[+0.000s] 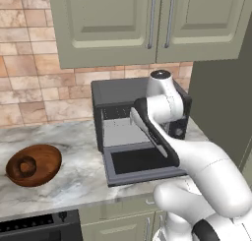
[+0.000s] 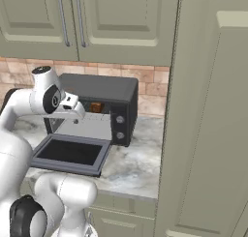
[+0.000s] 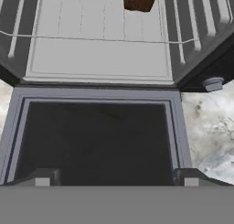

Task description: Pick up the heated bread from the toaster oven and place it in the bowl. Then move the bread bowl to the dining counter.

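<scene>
Marble counter [image 1: 74, 181], brown bread [image 3: 139, 0]

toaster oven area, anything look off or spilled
Nothing stands out. The toaster oven has its door dropped open, the bread sits far back on the rack, and the bowl rests upright on the counter, no spills.

- The toaster oven [image 1: 140, 112] stands on the counter [image 1: 74, 178], against the brick wall [image 1: 34, 73].
- Its door [image 1: 142, 161] lies dropped open in front of it.
- The bread [image 3: 139, 0] sits inside the oven (far back, on the rack).
- The bowl [image 1: 33, 165] rests on the counter, left of the oven, well apart.
</scene>
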### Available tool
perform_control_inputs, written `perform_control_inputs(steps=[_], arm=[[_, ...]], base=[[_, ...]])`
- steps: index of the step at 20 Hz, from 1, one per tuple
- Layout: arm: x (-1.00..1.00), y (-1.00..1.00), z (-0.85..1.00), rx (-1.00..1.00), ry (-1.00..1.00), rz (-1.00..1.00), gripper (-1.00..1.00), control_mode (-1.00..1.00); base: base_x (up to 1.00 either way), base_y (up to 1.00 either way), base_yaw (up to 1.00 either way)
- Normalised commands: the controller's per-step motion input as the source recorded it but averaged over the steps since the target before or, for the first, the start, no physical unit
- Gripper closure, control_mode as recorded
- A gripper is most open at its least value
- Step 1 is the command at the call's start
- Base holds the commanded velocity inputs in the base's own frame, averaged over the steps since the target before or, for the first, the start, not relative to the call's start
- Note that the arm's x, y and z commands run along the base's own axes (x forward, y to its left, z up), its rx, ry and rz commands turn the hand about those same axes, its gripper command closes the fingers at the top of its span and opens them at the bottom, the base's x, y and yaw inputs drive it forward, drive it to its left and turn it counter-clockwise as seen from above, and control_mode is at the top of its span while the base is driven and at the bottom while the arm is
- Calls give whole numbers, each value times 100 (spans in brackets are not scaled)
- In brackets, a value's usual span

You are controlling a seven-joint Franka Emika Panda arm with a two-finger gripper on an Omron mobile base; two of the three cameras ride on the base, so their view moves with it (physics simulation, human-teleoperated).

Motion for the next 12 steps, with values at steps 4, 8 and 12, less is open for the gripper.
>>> perform_control_inputs(steps=[4,8,12], arm=[[15,0,-1,5,-25,-14,-100,-100],[26,9,-3,4,-25,-2,-100,-100],[35,16,-29,1,-23,0,-100,-100]], base=[[0,0,0],[0,0,0],[0,0,0]])
